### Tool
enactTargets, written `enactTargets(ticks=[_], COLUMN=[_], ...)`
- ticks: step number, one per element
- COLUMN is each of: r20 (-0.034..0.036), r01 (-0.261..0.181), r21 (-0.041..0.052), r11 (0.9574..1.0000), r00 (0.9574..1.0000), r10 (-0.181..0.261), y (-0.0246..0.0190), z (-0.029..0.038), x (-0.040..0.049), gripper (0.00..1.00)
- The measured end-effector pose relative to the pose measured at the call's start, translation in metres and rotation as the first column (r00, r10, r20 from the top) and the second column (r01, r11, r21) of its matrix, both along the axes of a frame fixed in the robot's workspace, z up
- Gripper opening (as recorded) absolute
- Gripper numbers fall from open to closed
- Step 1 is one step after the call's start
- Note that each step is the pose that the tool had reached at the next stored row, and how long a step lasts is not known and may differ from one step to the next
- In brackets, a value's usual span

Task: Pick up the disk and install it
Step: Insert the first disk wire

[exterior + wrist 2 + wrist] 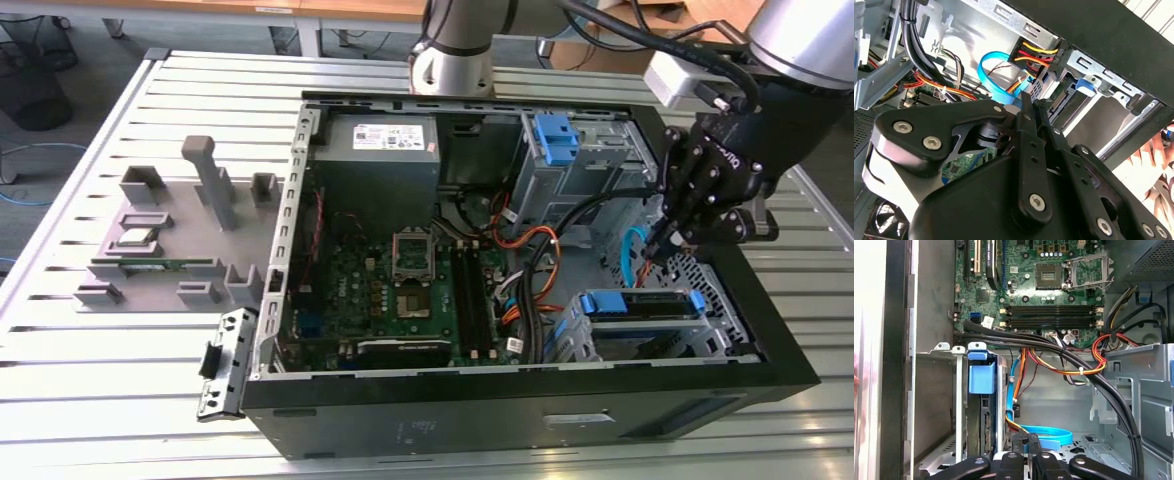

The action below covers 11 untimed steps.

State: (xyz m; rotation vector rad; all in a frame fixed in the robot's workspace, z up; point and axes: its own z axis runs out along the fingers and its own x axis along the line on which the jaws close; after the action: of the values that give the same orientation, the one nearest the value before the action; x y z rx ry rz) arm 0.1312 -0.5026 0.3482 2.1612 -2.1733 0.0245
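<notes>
So, up close the pincer (1029, 102) is clamped closed on the blue cable, just beside the disk (985, 425), which sits edge-on in its metal cage (934, 390) (blue tab (981, 379) showing). Further off, the exterior view takes in grey fixtures (174, 230) on the table (107, 400) beside the case (534, 420).

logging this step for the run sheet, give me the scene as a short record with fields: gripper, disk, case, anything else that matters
gripper: shut, holding the blue cable, down inside the case by the drive cage
disk: seated in the drive cage at the exterior view's right, blue rails showing, not in the gripper
blue cable: looped inside the case, held by the gripper
case: open, lying on the table
table: slatted, grey fixture at the exterior view's left
</notes>
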Motion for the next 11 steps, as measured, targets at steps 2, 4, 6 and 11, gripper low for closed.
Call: enactTargets(ticks=[2,4,6,11], r20=[0.0045,0.0083,0.0106,0.0121], r01=[-0.003,-0.006,-0.008,-0.012], r21=[0.0000,0.0000,0.0000,-0.0002], r11=[1.0000,1.0000,1.0000,0.9999], r00=[1.0000,0.9999,0.9999,0.9999], r10=[0.003,0.006,0.008,0.012], y=[-0.0002,-0.0005,-0.0011,-0.0062], z=[-0.0003,-0.0005,-0.0008,-0.0012], x=[-0.0019,-0.0042,-0.0071,-0.0112], gripper=[0.16,0.16,0.16,0.16])
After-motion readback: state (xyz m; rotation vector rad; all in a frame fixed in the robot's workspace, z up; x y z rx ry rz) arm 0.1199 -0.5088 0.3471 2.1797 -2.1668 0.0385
